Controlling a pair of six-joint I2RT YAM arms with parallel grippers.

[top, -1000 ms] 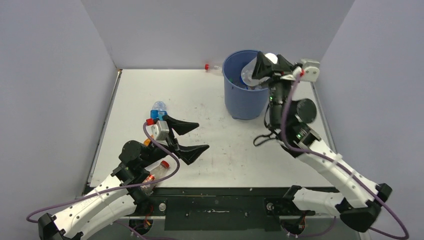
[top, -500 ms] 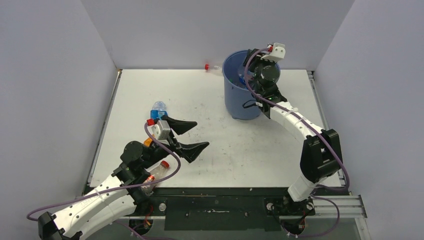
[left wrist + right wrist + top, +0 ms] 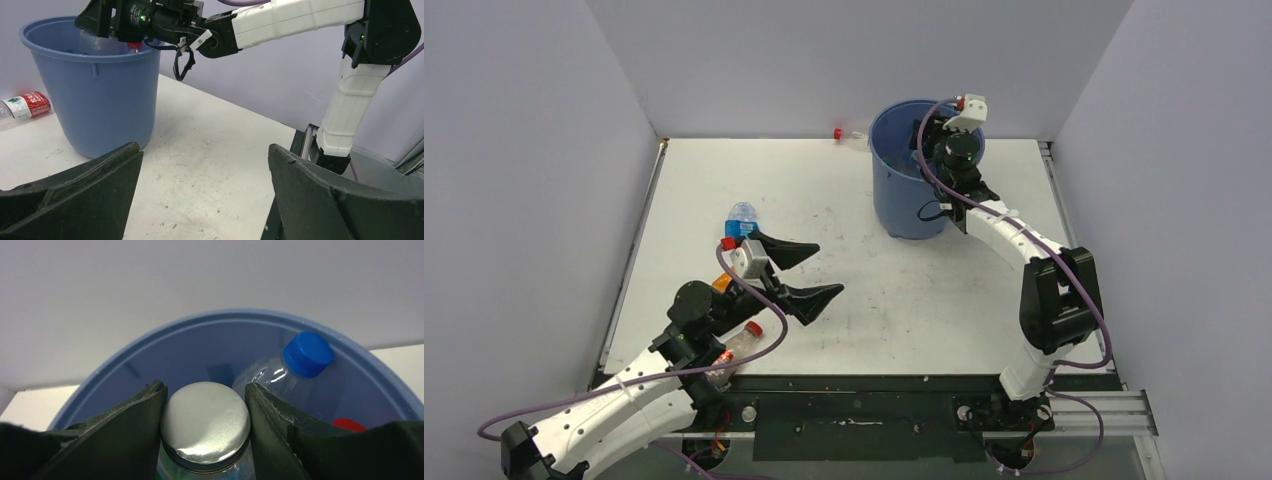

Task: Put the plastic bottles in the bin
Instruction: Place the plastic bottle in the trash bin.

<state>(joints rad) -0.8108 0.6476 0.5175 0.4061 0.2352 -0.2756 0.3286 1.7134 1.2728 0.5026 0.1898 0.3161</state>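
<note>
Bottle [image 3: 205,426], clear, silver-capped, pinched by right fingers [image 3: 125,435] over round bin [image 3: 150,335]; left fingers [image 3: 75,200] spread.

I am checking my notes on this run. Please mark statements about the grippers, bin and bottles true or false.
1. The right gripper is shut on a pale-capped bottle over the bin. True.
2. The left gripper grips a bottle. False: it is open and empty.
3. A blue-capped bottle is inside the bin. True.
4. The bin lies on its side. False: it stands upright.
5. Every bottle is already in the bin. False: a red-labelled bottle lies outside, beside the bin.
</note>
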